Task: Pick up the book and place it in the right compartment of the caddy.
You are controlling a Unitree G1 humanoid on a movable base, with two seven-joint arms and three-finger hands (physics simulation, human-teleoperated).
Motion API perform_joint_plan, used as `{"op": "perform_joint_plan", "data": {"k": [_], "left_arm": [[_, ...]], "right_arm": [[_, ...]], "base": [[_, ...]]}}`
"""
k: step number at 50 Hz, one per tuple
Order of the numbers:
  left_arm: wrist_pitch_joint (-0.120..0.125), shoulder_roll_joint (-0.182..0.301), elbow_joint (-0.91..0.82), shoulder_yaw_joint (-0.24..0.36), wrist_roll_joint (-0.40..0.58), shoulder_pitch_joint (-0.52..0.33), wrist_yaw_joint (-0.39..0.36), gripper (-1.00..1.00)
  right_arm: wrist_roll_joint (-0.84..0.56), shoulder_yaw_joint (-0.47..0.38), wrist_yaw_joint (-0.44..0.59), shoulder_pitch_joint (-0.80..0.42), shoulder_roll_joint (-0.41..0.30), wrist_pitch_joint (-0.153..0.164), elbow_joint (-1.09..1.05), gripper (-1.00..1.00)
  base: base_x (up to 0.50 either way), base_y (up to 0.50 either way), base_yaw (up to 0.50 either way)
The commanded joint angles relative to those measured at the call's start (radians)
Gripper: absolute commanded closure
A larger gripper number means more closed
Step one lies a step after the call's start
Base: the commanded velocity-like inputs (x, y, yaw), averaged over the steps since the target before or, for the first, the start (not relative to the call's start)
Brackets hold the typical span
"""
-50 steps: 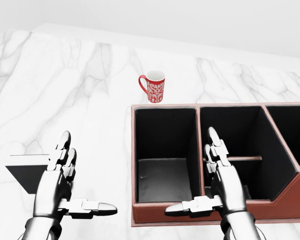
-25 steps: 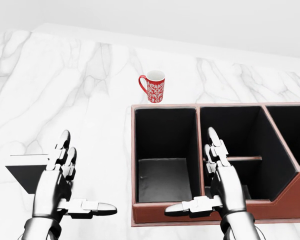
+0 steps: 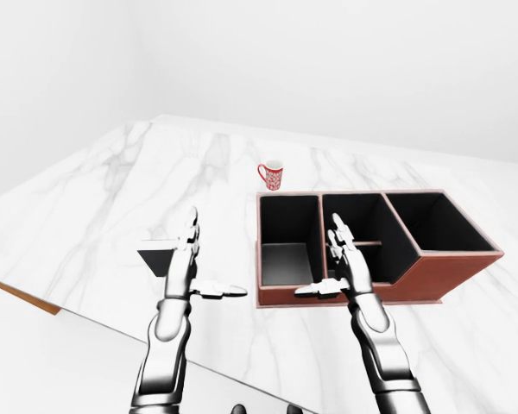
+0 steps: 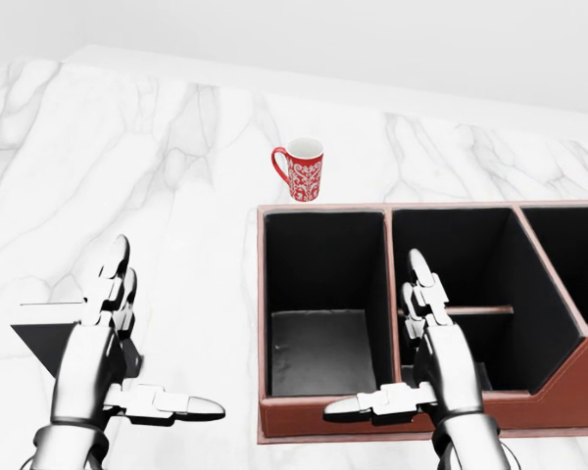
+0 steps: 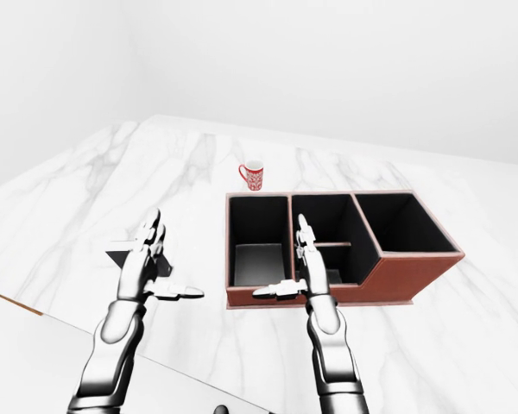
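Note:
The book point(image 4: 37, 336) is a dark flat object on the white marble table point(image 4: 127, 166), at the left of the head view, partly hidden behind my left hand. My left hand point(image 4: 163, 333) is open, its fingers upright just to the book's right and over its edge. The brown caddy point(image 4: 559, 397) has three black compartments. The right compartment point(image 3: 436, 224) is empty. My right hand point(image 4: 377, 335) is open and empty, held over the caddy's near wall by the middle compartment.
A red patterned mug point(image 4: 305, 168) stands on the table just above the caddy's left compartment. The table's near edge point(image 3: 34, 302) runs diagonally at the lower left of the left-eye view. A white wall lies beyond the table.
My left hand has shifted a little to the left and up, toward the book. The right hand and everything else are unchanged.

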Motion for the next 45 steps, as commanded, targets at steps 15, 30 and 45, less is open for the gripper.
{"op": "perform_joint_plan", "data": {"k": [15,30,45], "left_arm": [[-0.033,0.226,-0.085,0.170,0.689,-0.127,-0.285,-1.00],[-0.033,0.396,0.051,0.252,0.886,-0.181,-0.516,-1.00],[-0.033,0.419,0.023,0.278,0.868,-0.231,-0.630,-1.00]], "right_arm": [[0.002,-0.002,-0.006,-0.005,0.000,-0.005,0.015,-1.00],[0.002,-0.002,-0.006,-0.007,0.000,-0.001,0.016,-1.00],[0.003,-0.002,-0.006,-0.009,-0.001,-0.002,0.020,-1.00]], "base": [[0.00,0.00,0.00],[0.00,0.00,0.00],[0.00,0.00,0.00]]}}
